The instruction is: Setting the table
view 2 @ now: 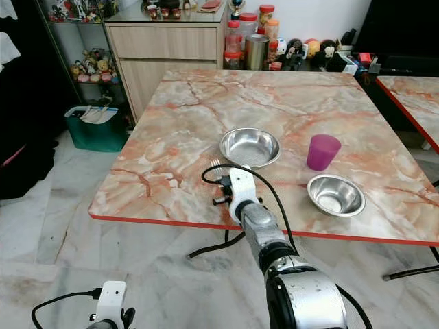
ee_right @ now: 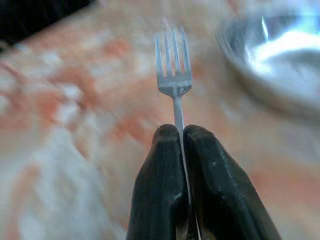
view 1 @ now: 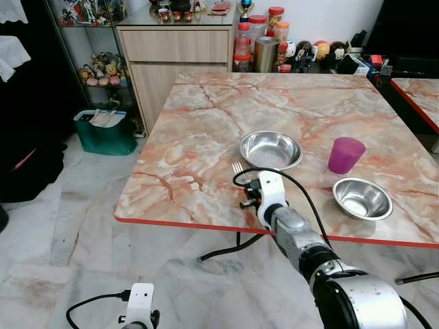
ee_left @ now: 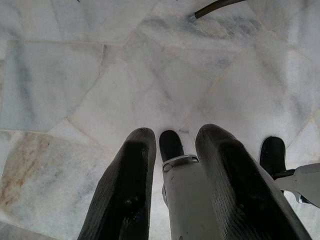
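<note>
Marble in pink and orange tops the table [view 1: 206, 123], and I take the larger steel bowl [view 1: 270, 149] on it as my landmark. My right gripper [ee_right: 181, 131] sits just on the near side of that bowl and toward its left, over the table's front part, fingers [ee_right: 160, 180] pinched tight on the handle of a fork [ee_right: 173, 65]. From the right wrist view I see the tines sticking out beyond the fingertips, with the bowl's rim blurred off to one side of them. From the head, the fork's prongs [view 1: 237, 166] show just short of the bowl's near left rim; I cannot tell whether the fork touches the tabletop.

To the right of the bowl stands a purple cup [view 1: 345, 154], upright and apart from it. Nearer than the cup, and to the right of my landmark, lies a smaller steel bowl [view 1: 361, 198], close to the table's red front edge.

Well below and to the left of the bowl, off the table, my left gripper [ee_left: 172, 145] hangs idle over the grey marble floor [ee_left: 75, 75], its fingers a narrow way apart and holding nothing.

Far beyond the bowl, past the table's back edge, a wooden cabinet [view 1: 175, 51] stands with jars beside it.
</note>
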`<state>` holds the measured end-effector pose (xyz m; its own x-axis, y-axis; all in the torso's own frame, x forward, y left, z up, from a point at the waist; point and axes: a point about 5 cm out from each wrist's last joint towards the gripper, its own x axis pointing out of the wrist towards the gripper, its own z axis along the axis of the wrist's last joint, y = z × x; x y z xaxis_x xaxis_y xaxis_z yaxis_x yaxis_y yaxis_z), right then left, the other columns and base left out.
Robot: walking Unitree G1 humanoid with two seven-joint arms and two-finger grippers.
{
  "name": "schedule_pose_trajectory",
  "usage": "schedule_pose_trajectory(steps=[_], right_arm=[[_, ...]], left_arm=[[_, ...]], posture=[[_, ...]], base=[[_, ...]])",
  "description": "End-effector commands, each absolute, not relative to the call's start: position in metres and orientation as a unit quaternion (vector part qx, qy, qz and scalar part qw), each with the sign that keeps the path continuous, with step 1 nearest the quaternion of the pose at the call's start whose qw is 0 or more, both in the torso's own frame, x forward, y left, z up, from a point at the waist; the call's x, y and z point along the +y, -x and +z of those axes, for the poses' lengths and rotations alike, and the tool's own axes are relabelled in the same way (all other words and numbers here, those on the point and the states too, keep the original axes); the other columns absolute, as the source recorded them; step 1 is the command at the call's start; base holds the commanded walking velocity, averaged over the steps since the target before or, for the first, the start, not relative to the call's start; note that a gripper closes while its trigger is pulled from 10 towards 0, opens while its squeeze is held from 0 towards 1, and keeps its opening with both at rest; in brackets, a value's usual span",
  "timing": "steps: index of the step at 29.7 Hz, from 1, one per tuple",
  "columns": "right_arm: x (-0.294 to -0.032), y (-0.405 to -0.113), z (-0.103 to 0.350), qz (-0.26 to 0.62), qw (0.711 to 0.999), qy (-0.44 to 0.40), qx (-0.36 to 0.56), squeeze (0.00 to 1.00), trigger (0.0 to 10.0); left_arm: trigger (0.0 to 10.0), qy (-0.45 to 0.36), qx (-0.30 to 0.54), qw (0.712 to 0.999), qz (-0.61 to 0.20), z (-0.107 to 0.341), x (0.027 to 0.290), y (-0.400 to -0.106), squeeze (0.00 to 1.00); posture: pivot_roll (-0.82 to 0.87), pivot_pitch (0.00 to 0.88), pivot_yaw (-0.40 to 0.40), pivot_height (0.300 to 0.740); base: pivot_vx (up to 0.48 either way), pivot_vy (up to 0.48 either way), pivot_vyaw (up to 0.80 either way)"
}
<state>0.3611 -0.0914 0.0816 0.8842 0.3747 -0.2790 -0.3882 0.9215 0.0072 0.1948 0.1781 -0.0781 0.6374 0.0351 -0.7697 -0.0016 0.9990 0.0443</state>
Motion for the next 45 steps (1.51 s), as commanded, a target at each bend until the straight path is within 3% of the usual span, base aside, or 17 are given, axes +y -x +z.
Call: schedule_pose_trajectory(steps=[1, 11, 14, 15, 18, 23, 45], right_arm=[[-0.079, -0.369, 0.104, 0.217, 0.973, 0.034, 0.077, 0.0, 10.0], [-0.064, -0.357, 0.131, 0.191, 0.975, 0.059, -0.096, 0.0, 10.0], [-0.064, -0.356, 0.132, 0.189, 0.975, 0.057, -0.102, 0.0, 10.0], [-0.077, -0.349, 0.139, 0.158, 0.97, 0.089, -0.158, 0.0, 10.0], [-0.091, -0.344, 0.147, 0.126, 0.965, 0.111, -0.2, 0.0, 10.0], [-0.101, -0.341, 0.156, 0.094, 0.965, 0.102, -0.223, 0.0, 10.0], [-0.081, -0.335, 0.159, 0.097, 0.968, 0.089, -0.212, 0.0, 10.0]], left_arm=[[10.0, -0.029, 0.43, 0.902, 0.015, -0.078, 0.183, -0.195, 0.0], [10.0, -0.036, 0.434, 0.9, 0.019, -0.081, 0.185, -0.188, 0.0], [10.0, -0.037, 0.435, 0.9, 0.019, -0.081, 0.185, -0.188, 0.0], [10.0, -0.038, 0.434, 0.9, 0.016, -0.081, 0.185, -0.188, 0.0], [10.0, -0.04, 0.433, 0.9, 0.012, -0.081, 0.185, -0.188, 0.0], [10.0, -0.041, 0.429, 0.902, 0.012, -0.079, 0.185, -0.19, 0.0], [10.0, -0.039, 0.428, 0.903, 0.007, -0.079, 0.181, -0.192, 0.0]], posture=[[0.02, 0.0, 0.0, 0.74], [0.02, 0.0, -0.004, 0.74], [0.02, 0.0, -0.004, 0.74], [0.03, 0.0, -0.005, 0.74], [0.02, 0.0, -0.003, 0.74], [0.0, 0.0, 0.002, 0.74], [0.0, 0.0, 0.005, 0.74]], base=[[0.0, 0.0, 0.0], [0.0, 0.0, 0.0], [0.0, 0.0, 0.0], [0.0, 0.0, 0.0], [0.0, 0.0, 0.0], [0.0, 0.0, 0.0], [0.0, -0.37, 0.0]])
